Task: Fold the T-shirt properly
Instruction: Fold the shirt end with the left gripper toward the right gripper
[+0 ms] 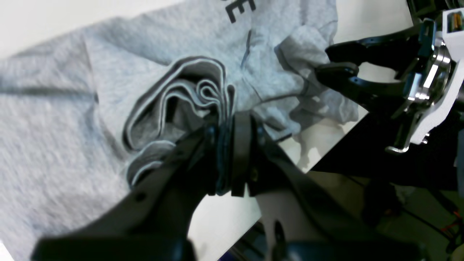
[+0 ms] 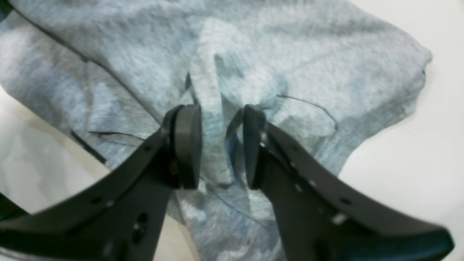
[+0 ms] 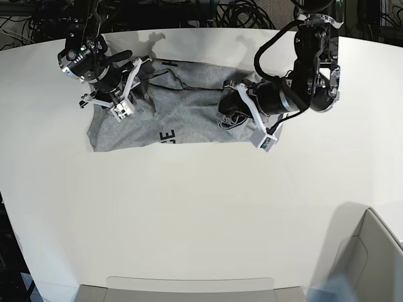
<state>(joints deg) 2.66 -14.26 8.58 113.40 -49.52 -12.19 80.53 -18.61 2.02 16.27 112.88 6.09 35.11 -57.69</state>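
Base view: T-shirt (image 3: 189,124) apparently lengthwise left to right.

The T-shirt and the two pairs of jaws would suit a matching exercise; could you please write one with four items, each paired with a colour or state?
1. T-shirt
2. Lettering
3. Left jaws
4. Right jaws

A. Closed on bunched cloth
B. Grey
C. Apart, with a ridge of cloth between them
D. Black

Pairs: 1-B, 2-D, 3-A, 4-C
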